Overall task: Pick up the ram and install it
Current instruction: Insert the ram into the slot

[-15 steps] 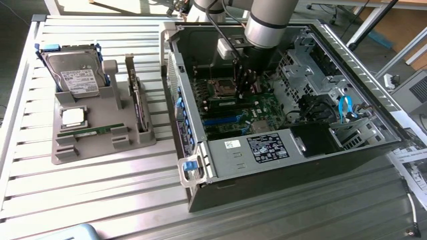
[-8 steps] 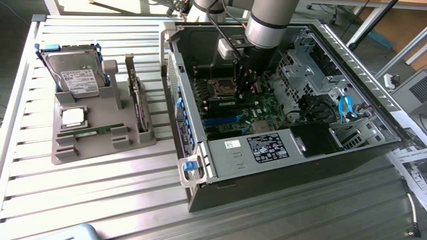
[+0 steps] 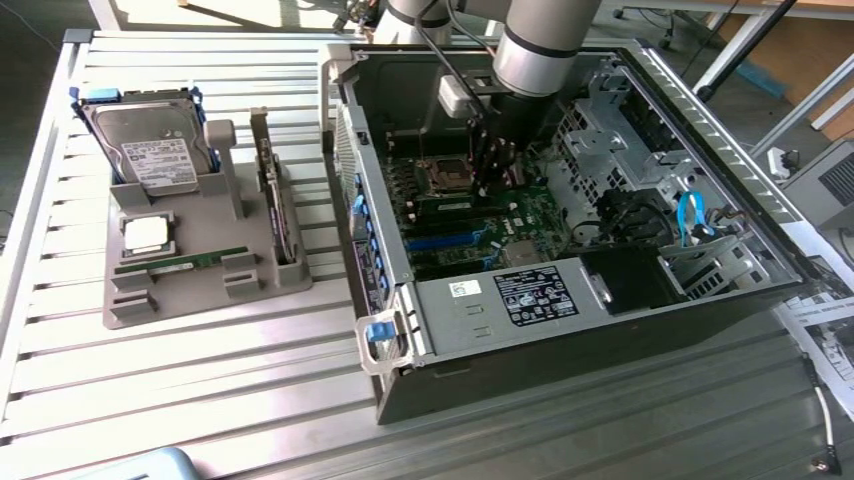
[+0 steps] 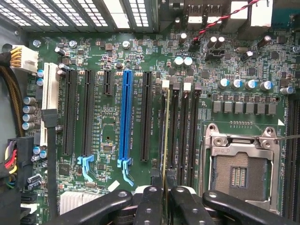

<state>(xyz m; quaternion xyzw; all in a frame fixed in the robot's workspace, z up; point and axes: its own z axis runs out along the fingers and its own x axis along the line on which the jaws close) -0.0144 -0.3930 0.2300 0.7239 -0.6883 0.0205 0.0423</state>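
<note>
Ram (image 4: 163, 136) stands edge-on in a motherboard (image 4: 140, 61) memory slot, pinched by the gripper (image 4: 163, 199) inside the open computer case (image 3: 534, 340). Case and grey parts holder (image 3: 200, 270) rest on a slatted metal table (image 3: 174, 400); office floor beyond.

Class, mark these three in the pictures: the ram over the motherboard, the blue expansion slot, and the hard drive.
ram (image 4: 164, 140), wrist view, on its thin edge, seen edge-on.
blue expansion slot (image 4: 125, 112), wrist view, middle of its length.
hard drive (image 3: 144, 128), exterior view, on its silver cover.
</note>
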